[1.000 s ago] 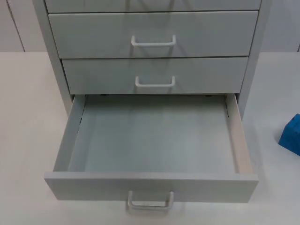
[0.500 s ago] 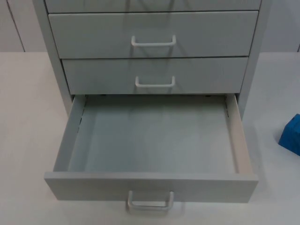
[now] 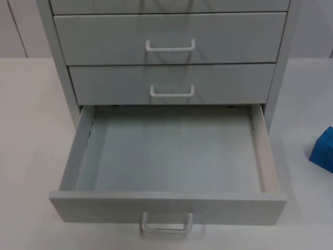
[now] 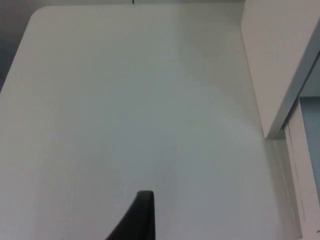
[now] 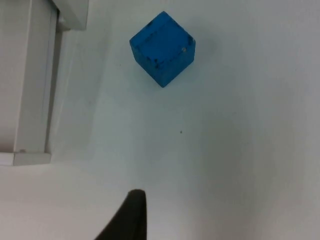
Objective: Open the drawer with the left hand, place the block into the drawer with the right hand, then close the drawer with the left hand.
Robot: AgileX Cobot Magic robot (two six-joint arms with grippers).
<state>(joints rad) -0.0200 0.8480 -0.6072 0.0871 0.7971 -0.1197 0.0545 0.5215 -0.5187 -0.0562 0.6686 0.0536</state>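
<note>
The grey cabinet's bottom drawer [image 3: 270, 172] stands pulled out, and its floor is bare. Its white handle [image 3: 166, 224] faces the table's front edge. A blue block [image 3: 322, 149] rests on the table to the right of the drawer, apart from it. In the right wrist view the block [image 5: 162, 48] lies ahead of my right gripper [image 5: 131, 212], which hovers above bare table with a wide gap to the block, beside the drawer's side wall [image 5: 30, 100]. My left gripper [image 4: 142, 215] hangs over the table left of the cabinet [image 4: 280, 60], holding nothing that I can see.
Two shut drawers [image 3: 171, 83] with white handles sit above the open one. White table top [image 3: 31, 130] stretches on both sides of the cabinet. The table's far rounded corner [image 4: 40, 15] lies ahead of the left gripper.
</note>
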